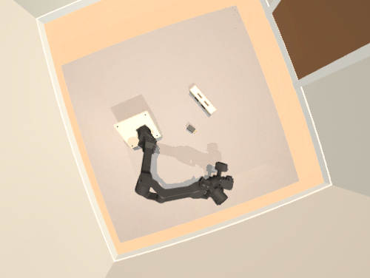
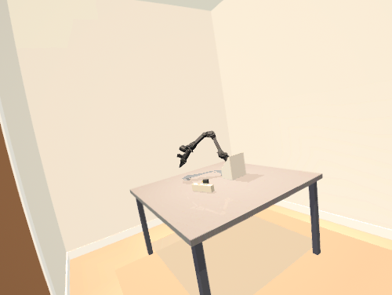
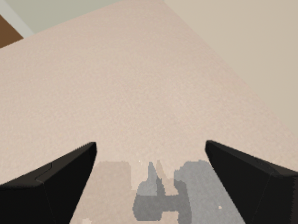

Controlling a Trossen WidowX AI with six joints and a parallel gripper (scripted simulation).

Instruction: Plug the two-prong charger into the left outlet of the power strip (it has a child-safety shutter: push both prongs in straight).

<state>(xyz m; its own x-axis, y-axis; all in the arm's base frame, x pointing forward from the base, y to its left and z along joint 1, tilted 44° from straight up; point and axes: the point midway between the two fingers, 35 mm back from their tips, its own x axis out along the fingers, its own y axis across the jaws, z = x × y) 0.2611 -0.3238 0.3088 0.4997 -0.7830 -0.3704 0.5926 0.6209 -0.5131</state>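
Note:
The small dark charger lies on the table. In the top view its gold-coloured prongs point to the lower right. The cream power strip lies beyond it, apart from it and set diagonally, with dark openings visible; which outlet is the left one I cannot tell. My gripper is open and empty. It hangs above the table, tilted downward, well to the lower right of the charger in the top view. Neither charger nor strip shows in the wrist view.
The cream base block carries the arm at the left of the top view. The table shows its edges beyond the fingers in the wrist view. The arm's shadow falls on the table below the fingers.

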